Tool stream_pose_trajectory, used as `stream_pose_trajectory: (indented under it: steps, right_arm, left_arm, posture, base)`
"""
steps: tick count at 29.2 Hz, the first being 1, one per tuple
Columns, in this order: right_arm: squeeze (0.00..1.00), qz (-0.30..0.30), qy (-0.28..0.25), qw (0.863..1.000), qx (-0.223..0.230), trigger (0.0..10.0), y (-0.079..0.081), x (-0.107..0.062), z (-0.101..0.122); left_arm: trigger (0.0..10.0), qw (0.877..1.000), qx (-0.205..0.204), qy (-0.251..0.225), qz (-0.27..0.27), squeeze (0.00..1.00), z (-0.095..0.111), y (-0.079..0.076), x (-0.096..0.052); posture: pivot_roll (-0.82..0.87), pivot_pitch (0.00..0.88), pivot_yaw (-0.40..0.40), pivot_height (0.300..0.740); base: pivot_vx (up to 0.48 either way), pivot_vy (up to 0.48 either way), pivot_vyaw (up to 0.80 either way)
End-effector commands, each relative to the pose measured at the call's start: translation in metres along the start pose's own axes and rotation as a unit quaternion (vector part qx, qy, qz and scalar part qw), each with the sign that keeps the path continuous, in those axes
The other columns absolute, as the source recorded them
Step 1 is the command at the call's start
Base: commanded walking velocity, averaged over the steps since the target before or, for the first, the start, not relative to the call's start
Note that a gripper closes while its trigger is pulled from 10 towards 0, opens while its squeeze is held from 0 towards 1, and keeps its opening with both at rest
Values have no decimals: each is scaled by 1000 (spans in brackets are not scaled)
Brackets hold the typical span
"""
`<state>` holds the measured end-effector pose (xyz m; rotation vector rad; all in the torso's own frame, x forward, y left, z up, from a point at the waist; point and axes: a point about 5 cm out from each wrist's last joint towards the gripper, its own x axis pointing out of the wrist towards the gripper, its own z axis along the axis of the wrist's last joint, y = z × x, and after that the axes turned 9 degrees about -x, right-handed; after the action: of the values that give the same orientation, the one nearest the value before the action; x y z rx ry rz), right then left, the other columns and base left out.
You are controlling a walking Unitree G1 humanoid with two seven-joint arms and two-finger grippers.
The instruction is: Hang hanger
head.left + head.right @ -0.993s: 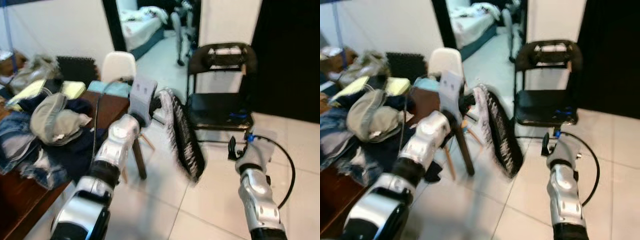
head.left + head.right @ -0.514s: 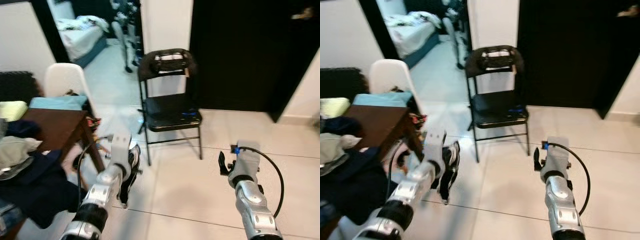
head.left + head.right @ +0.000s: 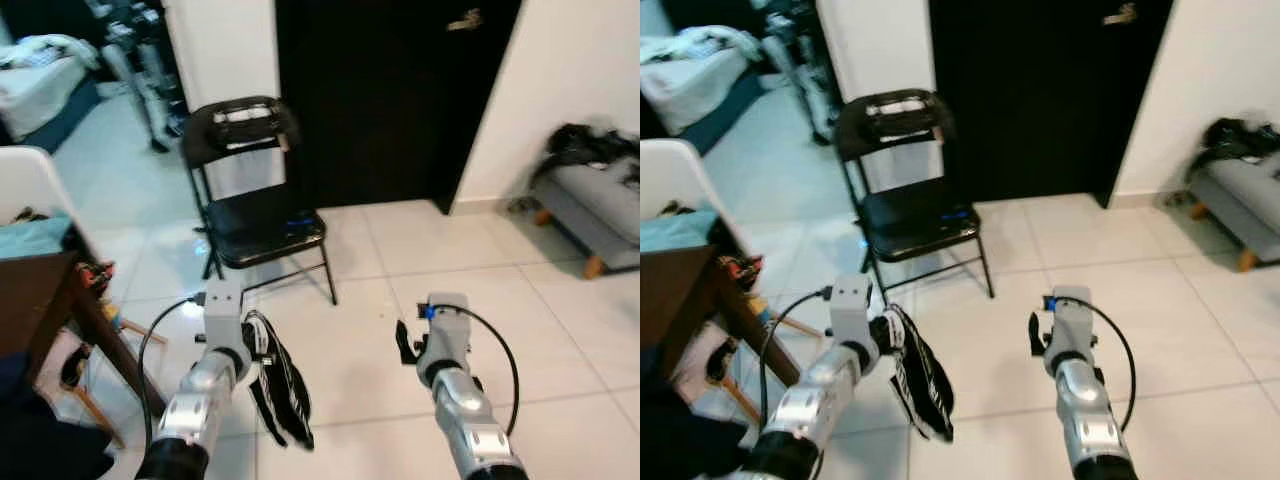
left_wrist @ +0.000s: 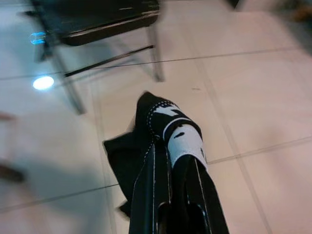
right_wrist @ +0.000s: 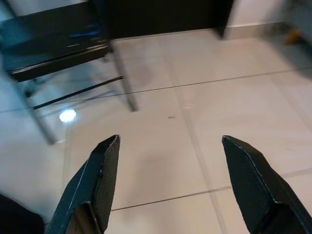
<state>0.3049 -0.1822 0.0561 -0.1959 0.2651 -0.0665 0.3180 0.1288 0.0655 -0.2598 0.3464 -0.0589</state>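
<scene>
The left pincer [image 3: 250, 345] is clenched on a black-and-white garment [image 3: 280, 385] that dangles clear of the floor [image 3: 560, 330] for carrying, at 7 o'clock of the chair [image 3: 255, 205], while the right pincer [image 5: 168, 180], at 5 o'clock, gapes empty, ready to assist

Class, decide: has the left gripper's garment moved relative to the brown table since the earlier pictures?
Yes. The black-and-white garment in the left gripper has dropped below the brown table top, hanging near the floor.
</scene>
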Motion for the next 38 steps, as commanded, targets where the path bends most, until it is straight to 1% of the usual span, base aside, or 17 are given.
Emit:
stream_pose_trajectory:
  steps: [1, 4, 5, 6, 7, 10, 11, 12, 15, 17, 21, 24, 26, 29, 31, 33, 38]
  right_arm:
    - [0, 7, 9, 1000, 4, 10000, 8, -1, -7]
    - [0, 8, 13, 1000, 9, 10000, 11, -1, -10]
    - [0, 10, 16, 1000, 11, 10000, 12, -1, -12]
    - [0, 10, 16, 1000, 11, 10000, 12, -1, -12]
    - [0, 11, 18, 1000, 13, 10000, 12, -1, -13]
    - [0, 16, 22, 999, 22, 10000, 14, -1, -15]
    - [0, 22, 20, 999, 25, 10000, 15, -1, -14]
    - [0, 22, 20, 999, 25, 10000, 15, -1, -14]
    - [0, 40, 6, 999, 22, 10000, 18, -1, -10]
    - [0, 51, -3, 999, 15, 10000, 19, 0, -8]
    - [0, 54, -2, 998, 11, 10000, 20, 1, -9]
    - [0, 65, -1, 998, 8, 10000, 22, 3, -8]
    - [0, 77, -3, 997, -9, 10000, 24, 5, -7]
    - [0, 81, -3, 997, -13, 10000, 25, 5, -6]
    - [0, 98, -2, 995, -20, 10000, 26, 7, -5]
    - [0, 108, -1, 994, -24, 10000, 28, 7, -5]
    - [0, 126, -2, 992, -28, 10000, 34, 9, -4]
  left_arm:
    - [0, 999, 5, 30, 19, 0, -10, 10, -5]
    - [0, 999, 17, 26, 22, 0, -9, 14, -7]
    - [3490, 999, 22, 15, 20, 0, -7, 14, -7]
    - [3490, 999, 22, 15, 20, 0, -7, 14, -7]
    - [10000, 999, 25, 7, 18, 0, -6, 14, -7]
    - [10000, 999, 28, 15, 27, 0, -6, 13, -6]
    - [10000, 999, 30, 8, 6, 0, -4, 9, -6]
    - [10000, 999, 30, 8, 6, 0, -4, 9, -6]
    - [10000, 998, 42, -7, -42, 0, 1, -2, -6]
    - [10000, 998, 45, -23, -31, 0, 5, -3, -7]
    - [10000, 998, 41, -26, -30, 0, 6, -5, -5]
    - [10000, 998, 53, -33, -22, 0, 8, -5, -5]
    - [10000, 998, 53, -36, -16, 0, 8, -5, -5]
    - [10000, 998, 49, -37, -15, 0, 8, -5, -5]
    - [10000, 997, 56, -44, -19, 0, 10, -9, -5]
    - [10000, 997, 58, -46, -22, 0, 10, -10, -5]
    - [10000, 997, 63, -49, -19, 0, 11, -8, -6]
  posture:
    - [-52, 69, 66, 740]
    - [-43, 63, 65, 740]
    - [-37, 61, 63, 740]
    - [-37, 61, 63, 740]
    - [-37, 61, 63, 740]
    - [-39, 58, 58, 740]
    - [-43, 58, 55, 740]
    - [-43, 58, 55, 740]
    - [-49, 53, 46, 740]
    - [-49, 47, 40, 740]
    - [-43, 41, 12, 740]
    - [-41, 39, 4, 740]
    - [-48, 33, -20, 740]
    - [-47, 31, -31, 740]
    - [-26, 27, -77, 740]
    - [-13, 26, -99, 740]
    - [-4, 22, -111, 740]
  base:
    - [0, 0, -800]
    - [0, 0, -800]
    - [0, 0, -800]
    - [0, 0, -800]
    - [0, 0, -800]
    - [0, 0, -710]
    - [0, 0, 0]
    - [0, 0, 0]
    - [0, 0, 0]
    - [0, 0, 0]
    - [199, 0, 0]
    - [289, 0, 0]
    - [338, 0, 0]
    - [341, 0, 0]
    - [353, 0, 0]
    - [364, 0, 0]
    - [361, 0, 0]
